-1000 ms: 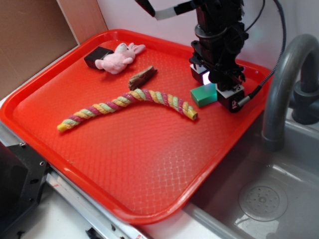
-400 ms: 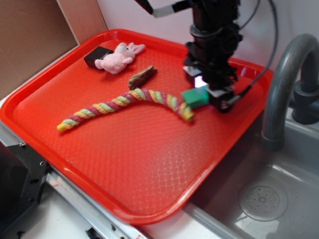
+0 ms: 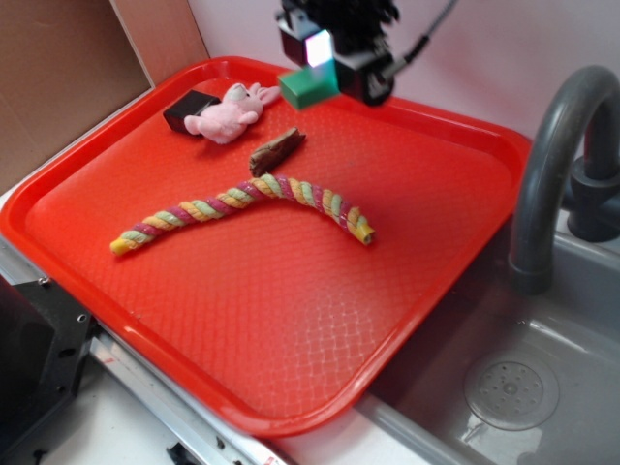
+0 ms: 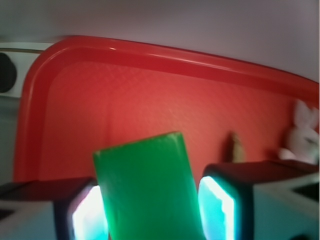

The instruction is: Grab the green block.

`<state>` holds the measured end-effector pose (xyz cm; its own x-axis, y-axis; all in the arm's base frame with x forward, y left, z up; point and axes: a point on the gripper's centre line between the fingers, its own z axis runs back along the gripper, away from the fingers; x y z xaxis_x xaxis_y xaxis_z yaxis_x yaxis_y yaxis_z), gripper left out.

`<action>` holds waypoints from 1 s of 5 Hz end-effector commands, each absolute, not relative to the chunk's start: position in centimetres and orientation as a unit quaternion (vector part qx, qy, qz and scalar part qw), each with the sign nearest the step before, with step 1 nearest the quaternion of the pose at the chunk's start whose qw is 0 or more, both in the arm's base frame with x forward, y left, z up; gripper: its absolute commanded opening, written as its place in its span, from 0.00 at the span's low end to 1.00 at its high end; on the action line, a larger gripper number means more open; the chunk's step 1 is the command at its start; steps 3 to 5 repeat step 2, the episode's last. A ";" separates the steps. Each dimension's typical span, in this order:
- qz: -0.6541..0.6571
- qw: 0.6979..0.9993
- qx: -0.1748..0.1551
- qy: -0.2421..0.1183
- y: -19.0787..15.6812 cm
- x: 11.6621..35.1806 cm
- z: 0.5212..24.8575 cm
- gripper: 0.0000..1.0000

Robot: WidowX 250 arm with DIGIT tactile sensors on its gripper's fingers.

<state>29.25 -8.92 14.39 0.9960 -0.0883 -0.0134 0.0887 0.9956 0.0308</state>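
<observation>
My gripper is shut on the green block and holds it in the air above the far part of the red tray, right of the pink plush bunny. In the wrist view the green block sits between my two fingers, tilted a little, with the tray floor well below it. The gripper shows lit pads on both sides of the block.
A striped twisted rope lies across the tray's middle. A brown stick and a small black block lie near the bunny. A grey faucet and sink stand at the right. A brown board stands at the left.
My gripper has lifted the green block off the tray at the right and carried it up and to the left, toward the tray's far edge. The rope's right end shifted slightly.
</observation>
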 end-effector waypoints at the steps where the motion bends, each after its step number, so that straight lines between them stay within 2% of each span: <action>1: -0.014 0.999 -0.009 -0.041 -8.3 25.3 20.8 0.00; 2: 0.005 1.000 -0.011 -0.018 -8.8 26.1 19.7 0.00; 5: 0.005 1.000 -0.011 -0.018 -8.8 26.1 19.7 0.00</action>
